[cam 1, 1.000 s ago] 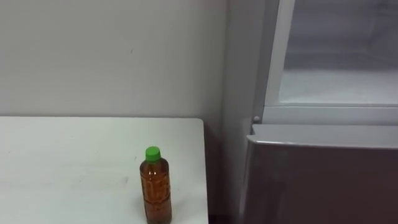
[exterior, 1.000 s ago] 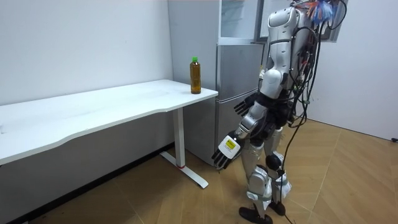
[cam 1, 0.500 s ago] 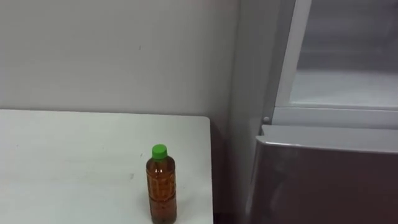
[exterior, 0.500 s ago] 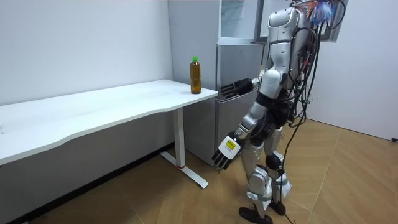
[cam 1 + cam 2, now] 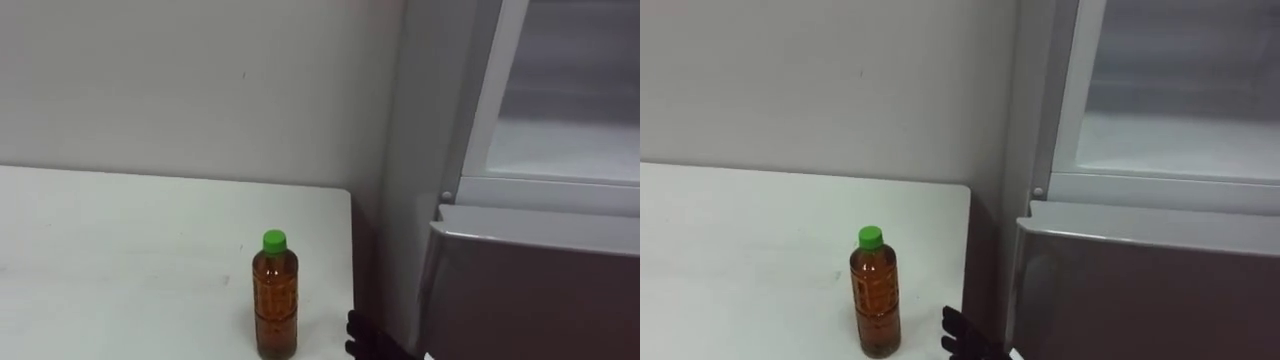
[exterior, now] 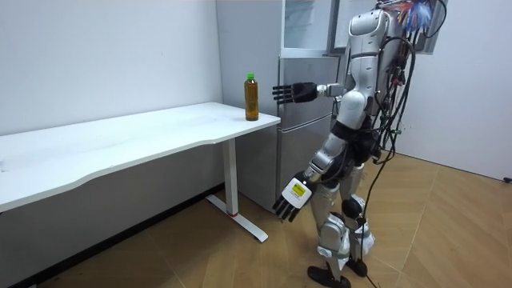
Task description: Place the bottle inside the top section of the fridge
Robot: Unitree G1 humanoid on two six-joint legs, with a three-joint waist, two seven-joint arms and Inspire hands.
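Observation:
A bottle (image 5: 275,295) of brown drink with a green cap stands upright near the right end of the white table (image 5: 120,250); the room view shows it at the table's corner (image 6: 251,97). My right hand (image 6: 292,92) is raised at bottle height, open with its fingers spread, a short way right of the bottle and apart from it. Its dark fingertips (image 5: 372,340) rise at the eye view's bottom edge. My left hand (image 6: 292,196) hangs open low beside my legs. The upper fridge (image 5: 560,150) stands open at the right, showing a pale inside.
I stand before the grey fridge (image 6: 308,120), at the table's end. Its lower door (image 5: 540,290) is shut. A narrow gap separates the table edge from the fridge side. A plain wall (image 5: 200,80) runs behind the table.
My right hand has risen from hip height to bottle height and reached toward the bottle. The eye view has shifted, so bottle and fridge sit further right. The left hand stays low.

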